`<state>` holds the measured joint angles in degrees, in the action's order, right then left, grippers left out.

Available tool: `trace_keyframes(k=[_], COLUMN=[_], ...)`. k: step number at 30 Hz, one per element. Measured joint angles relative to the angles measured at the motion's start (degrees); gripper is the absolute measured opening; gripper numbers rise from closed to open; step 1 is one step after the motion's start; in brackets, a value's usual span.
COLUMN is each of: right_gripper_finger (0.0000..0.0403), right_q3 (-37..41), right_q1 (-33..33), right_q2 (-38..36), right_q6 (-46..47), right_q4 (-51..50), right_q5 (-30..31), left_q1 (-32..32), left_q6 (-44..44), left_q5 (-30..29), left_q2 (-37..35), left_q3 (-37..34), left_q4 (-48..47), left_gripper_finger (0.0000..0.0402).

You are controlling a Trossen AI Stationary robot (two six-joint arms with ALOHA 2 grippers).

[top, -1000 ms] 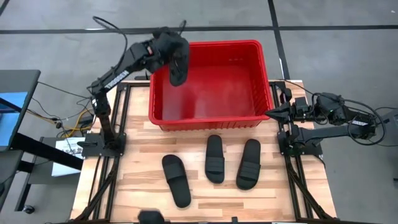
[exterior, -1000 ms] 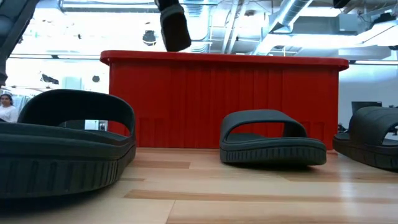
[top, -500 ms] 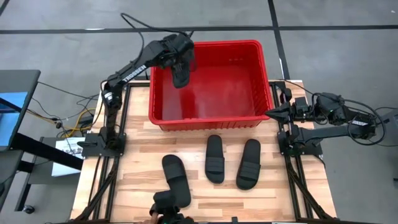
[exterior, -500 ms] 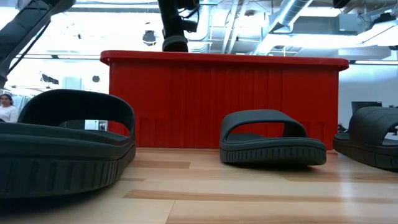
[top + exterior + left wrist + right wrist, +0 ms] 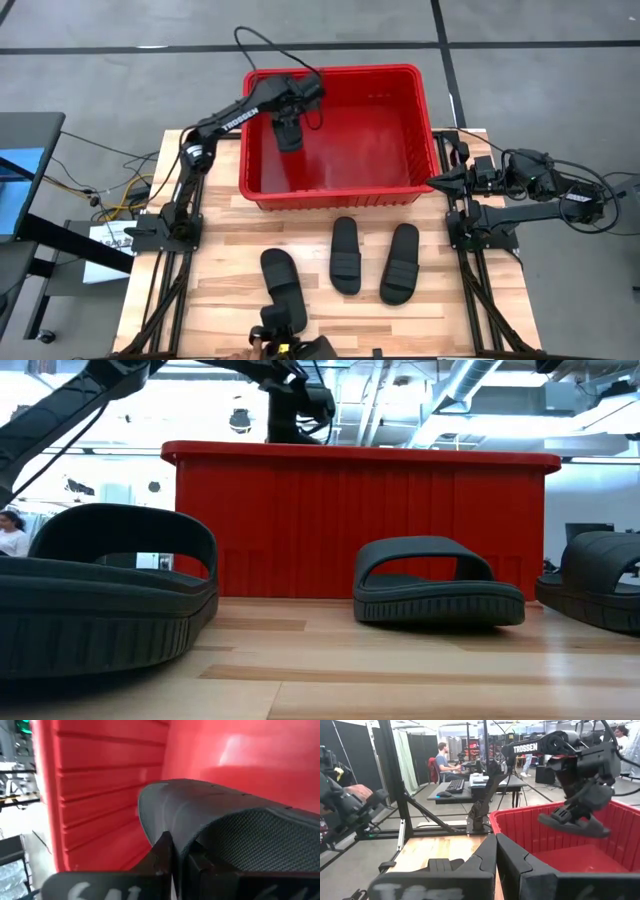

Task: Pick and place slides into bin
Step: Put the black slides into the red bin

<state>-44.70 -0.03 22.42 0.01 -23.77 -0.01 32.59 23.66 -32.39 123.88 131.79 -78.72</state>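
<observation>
The left gripper is clamping one black slide sandal and holding it inside the red bin, high over the bin's floor near the left wall (the left wrist view shows the dark fingers pinching the sandal's edge close to a ribbed red wall). From the right wrist view, the sandal is hanging nearly level below the bin's rim, clear of the bottom. The left arm is reaching in over the bin's left wall from its base at the table's left side. On the wooden table in front of the bin, three more slides are lying flat: one toward the left front, one in the middle and one just right of it, the last two side by side and apart. The right gripper is waiting, fingers pressed together, beside the bin's right front corner. A person is sitting at a desk in the room beyond.
</observation>
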Motion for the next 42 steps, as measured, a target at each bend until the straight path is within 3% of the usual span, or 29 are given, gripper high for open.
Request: trace_keyframes(k=[3,8,14,20,31,42], right_gripper_finger=[0.0,0.0,0.0,0.0,0.0,0.0], right_q3=[0.0,0.0,0.0,0.0,0.0,0.0], right_q1=[0.0,0.0,0.0,0.0,0.0,0.0], right_q2=[0.0,0.0,0.0,0.0,0.0,0.0], right_q6=[0.0,0.0,0.0,0.0,0.0,0.0], right_q4=[0.0,0.0,0.0,0.0,0.0,0.0], right_q5=[0.0,0.0,0.0,0.0,0.0,0.0], left_q1=[-0.2,-0.7,-1.8,-3.3,-5.0,-1.3], left_q6=[-1.2,-1.1,2.2,4.9,9.8,13.3], left_q5=[-0.3,-1.3,0.4,0.2,-0.2,-2.2], left_q2=[-0.2,-4.5,-15.6,-22.8,-24.2,-24.2], left_q3=[-1.3,-11.3,-27.3,-36.6,-51.7,-59.3], left_q4=[-1.3,0.4,14.7,29.2,42.8,55.7], left_gripper_finger=[0.0,0.0,0.0,0.0,0.0,0.0])
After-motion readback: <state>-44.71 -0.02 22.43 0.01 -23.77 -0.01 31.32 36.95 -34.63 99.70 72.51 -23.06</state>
